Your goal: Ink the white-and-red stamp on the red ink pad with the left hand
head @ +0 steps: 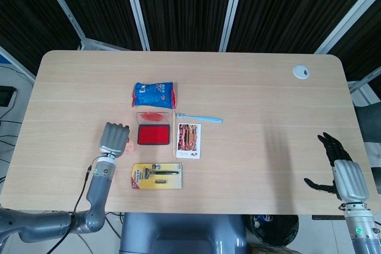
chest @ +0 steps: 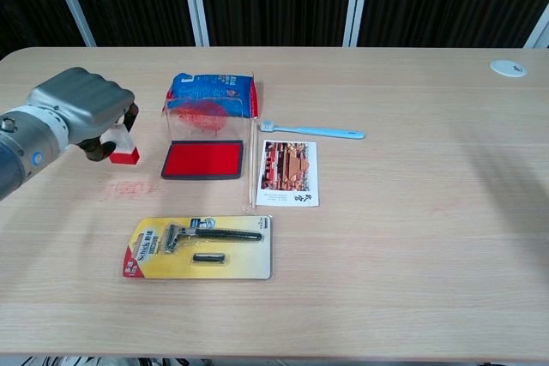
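The left hand (chest: 79, 109) was curled around the white-and-red stamp (chest: 123, 151), whose white body and red base poked out beneath the fingers. Hand and stamp sat to the left of the red ink pad (chest: 204, 159), apart from it, over bare tabletop (chest: 412, 237). From the chest view the stamp's red face appeared close to the wood, though whether it touched I could not tell. The pad was a flat rectangle of bright red in a dark frame, its clear lid standing open at the far edge. Just behind the pad lay a crinkled blue packet (chest: 212, 93); just right of it a thin wooden stick (chest: 251, 165), then a glossy printed card (chest: 288, 174) and a pale blue toothbrush (chest: 312, 131). In front of the pad lay a yellow blister card holding a razor (chest: 200, 247). The right hand (head: 340, 168) hung far to the right of the pad, above the tabletop's right end, fingers spread and holding nothing.
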### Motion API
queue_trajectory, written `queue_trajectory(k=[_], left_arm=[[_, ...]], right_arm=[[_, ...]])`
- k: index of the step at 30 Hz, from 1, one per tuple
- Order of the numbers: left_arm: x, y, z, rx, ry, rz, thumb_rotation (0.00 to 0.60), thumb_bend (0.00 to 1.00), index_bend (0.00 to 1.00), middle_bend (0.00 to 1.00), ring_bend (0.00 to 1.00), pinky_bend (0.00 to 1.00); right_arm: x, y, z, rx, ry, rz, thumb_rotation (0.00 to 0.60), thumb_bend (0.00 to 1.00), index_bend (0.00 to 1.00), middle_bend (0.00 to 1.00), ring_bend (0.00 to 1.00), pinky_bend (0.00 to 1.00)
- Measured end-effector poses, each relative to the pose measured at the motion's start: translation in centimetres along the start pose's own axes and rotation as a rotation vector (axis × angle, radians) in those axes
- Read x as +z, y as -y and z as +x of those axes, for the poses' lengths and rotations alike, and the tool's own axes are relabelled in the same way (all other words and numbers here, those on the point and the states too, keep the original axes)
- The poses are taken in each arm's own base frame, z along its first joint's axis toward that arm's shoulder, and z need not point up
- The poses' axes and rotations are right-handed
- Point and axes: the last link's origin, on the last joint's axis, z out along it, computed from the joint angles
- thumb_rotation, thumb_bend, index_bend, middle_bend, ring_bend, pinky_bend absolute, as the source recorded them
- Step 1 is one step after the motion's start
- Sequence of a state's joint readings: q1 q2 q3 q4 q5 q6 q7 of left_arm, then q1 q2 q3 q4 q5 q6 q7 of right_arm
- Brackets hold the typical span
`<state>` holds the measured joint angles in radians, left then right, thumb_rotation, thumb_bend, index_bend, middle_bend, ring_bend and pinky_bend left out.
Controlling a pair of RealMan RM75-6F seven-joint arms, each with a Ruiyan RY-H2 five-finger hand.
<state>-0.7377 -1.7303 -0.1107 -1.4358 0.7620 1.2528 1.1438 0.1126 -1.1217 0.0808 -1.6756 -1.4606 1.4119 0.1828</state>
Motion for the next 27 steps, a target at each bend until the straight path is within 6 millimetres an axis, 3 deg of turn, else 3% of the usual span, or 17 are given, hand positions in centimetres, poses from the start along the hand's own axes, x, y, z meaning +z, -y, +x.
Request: queue_trajectory(k=[12, 27], left_arm=[[-0.3, -0.2, -1.7, 0.005, 0.040, 0.013, 0.600, 0.45, 0.66, 0.67, 0.49, 0.54], [0.0, -1.2, -2.1, 0.013, 0.058, 0.013, 0.600, 0.43, 0.64, 0.65, 0.47, 0.53]], right_arm=[[0.0, 0.0, 0.0, -0.002, 0.000, 0.001, 0.600, 0.16, 0.00, 0.00, 0.00, 0.18], [0.0, 0.0, 0.0, -0.005, -0.001, 0.004, 0.600, 0.16, 0.00, 0.00, 0.00, 0.18]])
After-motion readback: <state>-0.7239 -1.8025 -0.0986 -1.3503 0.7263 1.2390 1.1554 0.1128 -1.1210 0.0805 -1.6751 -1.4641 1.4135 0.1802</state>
